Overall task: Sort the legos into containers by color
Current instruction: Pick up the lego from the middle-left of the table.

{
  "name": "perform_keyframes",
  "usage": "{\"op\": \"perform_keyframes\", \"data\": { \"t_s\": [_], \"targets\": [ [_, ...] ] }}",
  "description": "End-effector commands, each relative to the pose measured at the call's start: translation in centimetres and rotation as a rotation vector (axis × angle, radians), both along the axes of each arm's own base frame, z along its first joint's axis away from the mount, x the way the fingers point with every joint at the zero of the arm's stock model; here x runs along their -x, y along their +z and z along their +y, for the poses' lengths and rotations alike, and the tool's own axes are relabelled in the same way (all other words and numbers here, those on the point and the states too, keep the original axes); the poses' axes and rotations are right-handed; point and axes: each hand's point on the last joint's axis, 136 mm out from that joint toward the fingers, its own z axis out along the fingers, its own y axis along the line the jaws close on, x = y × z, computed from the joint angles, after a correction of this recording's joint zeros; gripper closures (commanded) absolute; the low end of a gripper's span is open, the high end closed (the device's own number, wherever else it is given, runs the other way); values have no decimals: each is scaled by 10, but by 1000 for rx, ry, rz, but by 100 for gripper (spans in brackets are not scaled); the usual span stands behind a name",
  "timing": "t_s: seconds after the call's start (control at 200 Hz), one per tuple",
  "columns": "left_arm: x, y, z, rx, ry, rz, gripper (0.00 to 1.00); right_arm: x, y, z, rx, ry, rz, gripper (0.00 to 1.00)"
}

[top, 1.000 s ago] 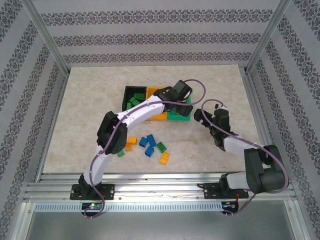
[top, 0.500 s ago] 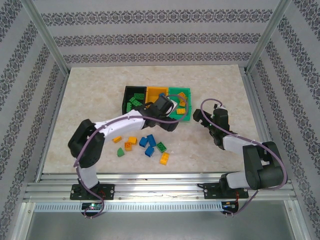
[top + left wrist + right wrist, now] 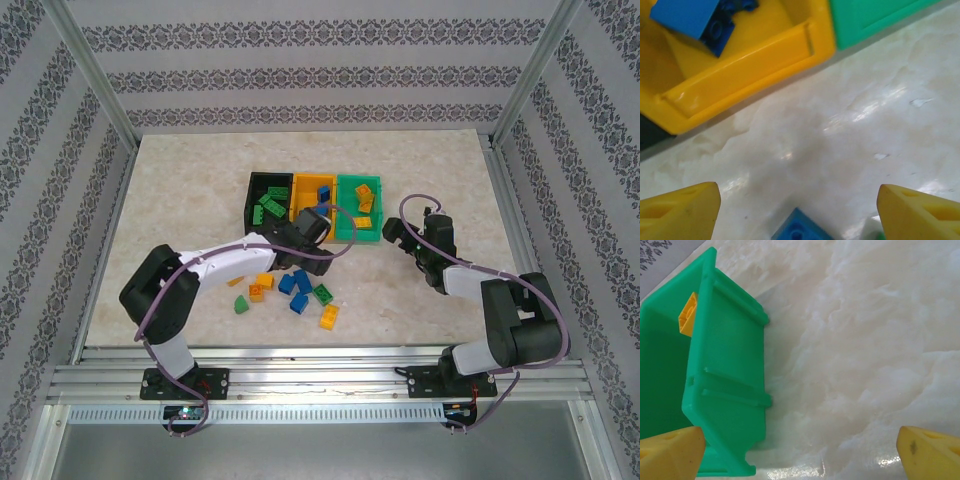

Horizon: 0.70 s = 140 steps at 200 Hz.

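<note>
Left pincer (image 3: pixel 797 195): jaws wide apart, empty; between picks.
It hangs at the near wall of the yellow bin (image 3: pixel 740 82), mid-worktop (image 3: pixel 170 220), between the black bin (image 3: pixel 253 200) and the green bin (image 3: pixel 725 365). Loose legos (image 3: pixel 297 303) lie toward the near edge. Right pincer (image 3: pixel 800 445): apart, empty, beside the green bin. Likely next: drop onto the blue lego (image 3: pixel 797 231) below, clamp it, and carry it to the yellow bin.

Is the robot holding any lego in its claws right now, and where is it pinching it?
No, nothing is held. The left gripper and right gripper are both open and empty.
</note>
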Motion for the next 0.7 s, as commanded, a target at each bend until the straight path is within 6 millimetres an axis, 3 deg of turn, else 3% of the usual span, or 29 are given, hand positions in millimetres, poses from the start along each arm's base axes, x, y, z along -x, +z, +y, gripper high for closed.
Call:
{"op": "perform_keyframes", "data": {
  "t_s": [0.0, 0.145, 0.26, 0.465, 0.595, 0.695],
  "targets": [
    [2, 6, 25, -2, 75, 23, 18, -9, 11, 2, -21, 1, -32, 2],
    [9, 1, 52, 19, 156, 76, 19, -8, 12, 0, -14, -4, -36, 2],
    [18, -2, 61, 106, 200, 118, 19, -9, 11, 3, -27, 5, -29, 2],
    [41, -13, 48, 207, 150, 250, 26, -8, 10, 5, -39, 11, -24, 2],
    [57, -23, 58, 145, 142, 309, 28, -8, 11, 4, -40, 7, -28, 2],
    [63, -20, 55, 154, 118, 330, 32, -9, 9, 5, -44, 8, -23, 2]
  ]
}}
